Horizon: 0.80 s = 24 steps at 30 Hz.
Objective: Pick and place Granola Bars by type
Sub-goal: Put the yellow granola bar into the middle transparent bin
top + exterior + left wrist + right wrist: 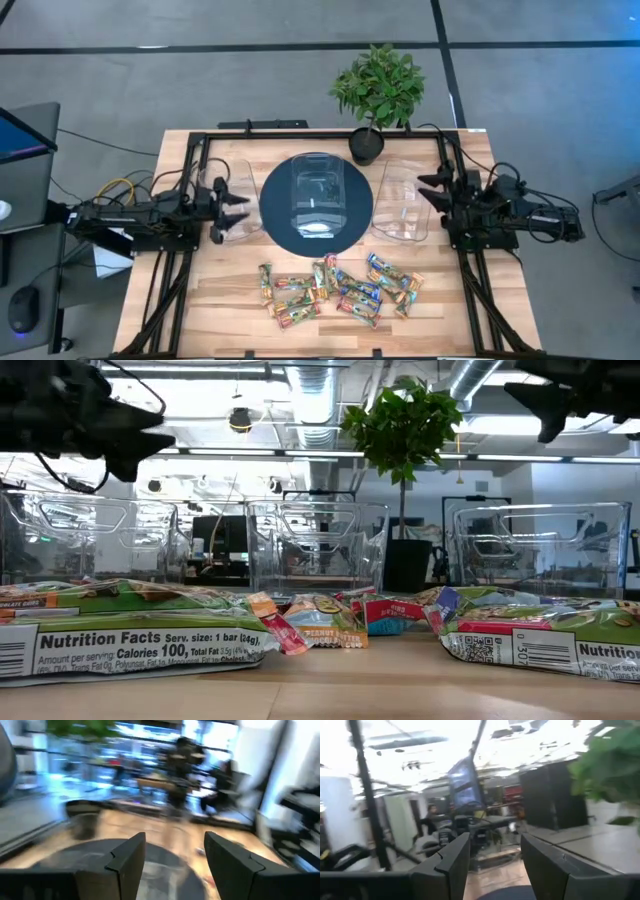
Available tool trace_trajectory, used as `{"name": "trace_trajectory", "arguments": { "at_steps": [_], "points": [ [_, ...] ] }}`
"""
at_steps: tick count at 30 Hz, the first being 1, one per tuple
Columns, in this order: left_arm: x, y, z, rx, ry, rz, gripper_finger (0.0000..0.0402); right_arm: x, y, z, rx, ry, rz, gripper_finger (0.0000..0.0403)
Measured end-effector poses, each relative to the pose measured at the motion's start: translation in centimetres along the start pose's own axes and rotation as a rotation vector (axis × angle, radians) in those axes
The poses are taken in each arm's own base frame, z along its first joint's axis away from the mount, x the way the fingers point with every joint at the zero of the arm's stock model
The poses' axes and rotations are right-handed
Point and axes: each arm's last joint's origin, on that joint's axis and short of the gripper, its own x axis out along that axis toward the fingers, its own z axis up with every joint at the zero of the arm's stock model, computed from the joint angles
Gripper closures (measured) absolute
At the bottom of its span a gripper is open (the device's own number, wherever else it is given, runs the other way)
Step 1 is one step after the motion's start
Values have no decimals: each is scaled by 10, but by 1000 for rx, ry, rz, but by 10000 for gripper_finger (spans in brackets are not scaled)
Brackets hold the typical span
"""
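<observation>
The Granola Bars [338, 288] lay in a loose heap on the near part of the pale wooden tabletop [230, 320], some overlapping, none in a tub. In the low view the nearest wrappers [130, 630] filled the foreground, one showing its nutrition label, with red, green and orange wrappers behind.

Past the heap, a dark round mat [275, 225] sat at the middle of the tabletop with a clear tub [316, 195] on it. 2 more clear tubs flanked it: the left tub [235, 200] and the right tub [408, 205].

The left gripper [232, 208] hung over the left tub, raised off the surface, its fingers [127, 862] parted with nothing between them. The right gripper [432, 192] hung over the right tub's outer side, also raised, its fingers [452, 862] parted and bare.

At the far edge stood a small leafy plant [380, 85] in a dark pot [366, 145]. A black frame [205, 140] bordered the tabletop.

Beyond lay grey floor [150, 60] and, at the left, a desk with a monitor [20, 135] and a mouse [22, 308]. The low view showed exposed ceiling ducts [315, 400] and strip lighting; the right wrist view showed a blurred person [429, 822] far back.
</observation>
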Motion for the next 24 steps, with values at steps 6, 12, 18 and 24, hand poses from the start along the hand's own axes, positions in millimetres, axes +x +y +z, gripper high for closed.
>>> {"name": "trace_trajectory", "arguments": {
  "at_steps": [6,12,18,24],
  "points": [
    [0,0,8,-92,-62,12,203,0,5,9,-33,-87,116,233],
    [-3,4,23,-81,-225,224,203,4,15,24,-121,-190,318,233],
    [-3,1,26,-34,-239,134,203,33,31,41,-209,-31,393,240],
    [-2,-1,23,65,-198,46,203,79,60,49,-382,319,502,259]
  ]
}}
